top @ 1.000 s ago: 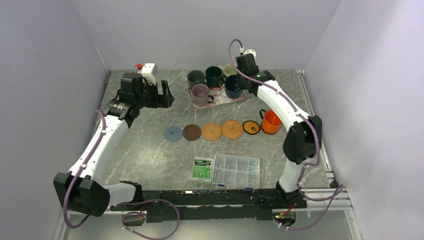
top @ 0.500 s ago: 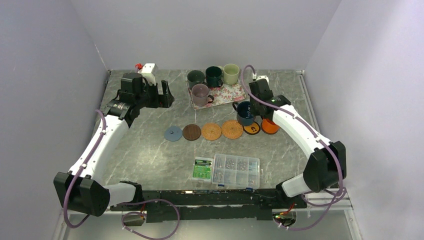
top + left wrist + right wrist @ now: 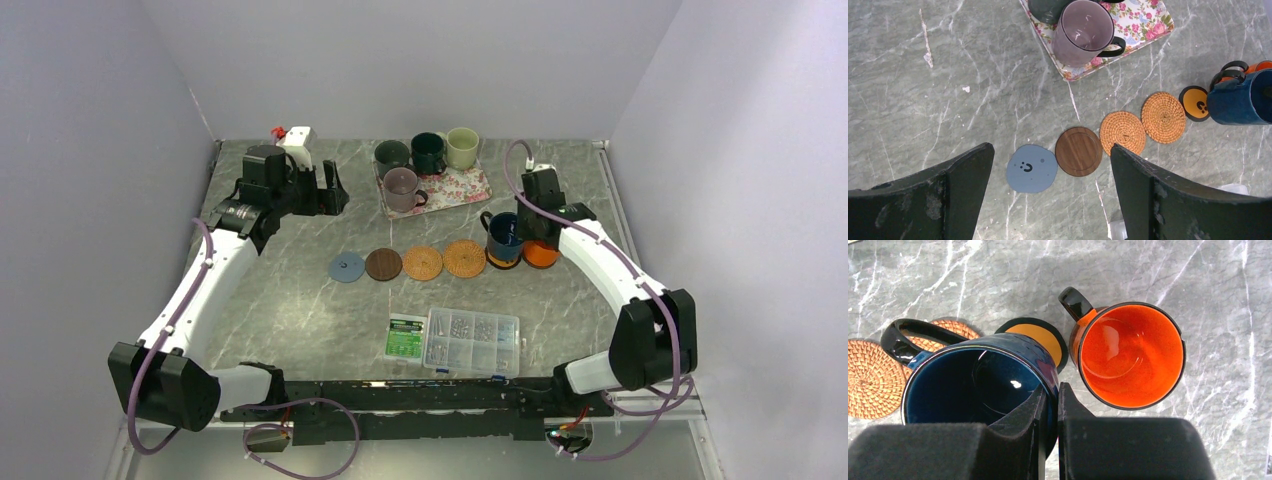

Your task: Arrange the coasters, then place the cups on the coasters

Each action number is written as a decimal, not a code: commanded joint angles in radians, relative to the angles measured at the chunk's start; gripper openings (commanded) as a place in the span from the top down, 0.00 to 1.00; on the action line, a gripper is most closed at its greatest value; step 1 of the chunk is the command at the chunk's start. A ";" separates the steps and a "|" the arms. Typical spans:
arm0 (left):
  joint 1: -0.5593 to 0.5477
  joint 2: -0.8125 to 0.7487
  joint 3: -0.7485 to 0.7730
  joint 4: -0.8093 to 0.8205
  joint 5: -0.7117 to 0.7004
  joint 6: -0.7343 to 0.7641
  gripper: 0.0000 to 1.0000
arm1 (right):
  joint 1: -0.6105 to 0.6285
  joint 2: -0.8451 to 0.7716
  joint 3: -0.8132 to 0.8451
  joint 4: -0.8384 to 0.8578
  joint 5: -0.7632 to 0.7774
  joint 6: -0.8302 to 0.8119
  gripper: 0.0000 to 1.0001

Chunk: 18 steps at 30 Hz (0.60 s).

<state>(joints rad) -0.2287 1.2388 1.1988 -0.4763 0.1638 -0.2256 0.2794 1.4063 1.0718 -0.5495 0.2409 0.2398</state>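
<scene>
Five coasters lie in a row: light blue (image 3: 346, 267), dark brown (image 3: 383, 264), two woven tan (image 3: 423, 262) (image 3: 464, 258), and black with orange (image 3: 1040, 337). My right gripper (image 3: 1050, 395) is shut on the rim of the navy cup (image 3: 978, 385), one finger inside. It holds the cup over the black-and-orange coaster; I cannot tell if they touch. The orange cup (image 3: 1130, 352) stands right beside it. The mauve (image 3: 402, 187), grey-green (image 3: 391, 156), teal (image 3: 428, 151) and cream (image 3: 462, 147) cups stand on the floral tray (image 3: 465, 186). My left gripper (image 3: 1052, 165) hangs open at back left.
A clear plastic screw box (image 3: 472, 342) and a green card (image 3: 405, 337) lie near the front edge, in front of the coaster row. A small white device (image 3: 297, 140) sits on my left wrist. Walls close in the table on three sides.
My right arm has carried the navy cup off the tray, forward and down to the black-and-orange coaster beside the orange cup. The left arm has not moved.
</scene>
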 commanded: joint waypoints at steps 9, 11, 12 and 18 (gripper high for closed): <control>0.002 0.003 -0.003 0.032 0.018 0.005 0.08 | -0.051 -0.014 -0.023 0.164 -0.116 -0.085 1.00; 0.002 0.004 -0.003 0.032 0.019 0.005 0.08 | -0.054 -0.005 -0.024 0.168 -0.112 -0.090 1.00; 0.002 0.005 -0.002 0.031 0.019 0.005 0.08 | -0.054 -0.001 -0.024 0.170 -0.109 -0.092 1.00; 0.002 0.005 -0.002 0.031 0.019 0.006 0.08 | -0.057 0.018 -0.027 0.185 -0.094 -0.101 1.00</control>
<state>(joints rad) -0.2287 1.2411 1.1988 -0.4755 0.1642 -0.2256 0.2291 1.4281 1.0348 -0.4603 0.1471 0.1501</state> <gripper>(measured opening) 0.925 0.110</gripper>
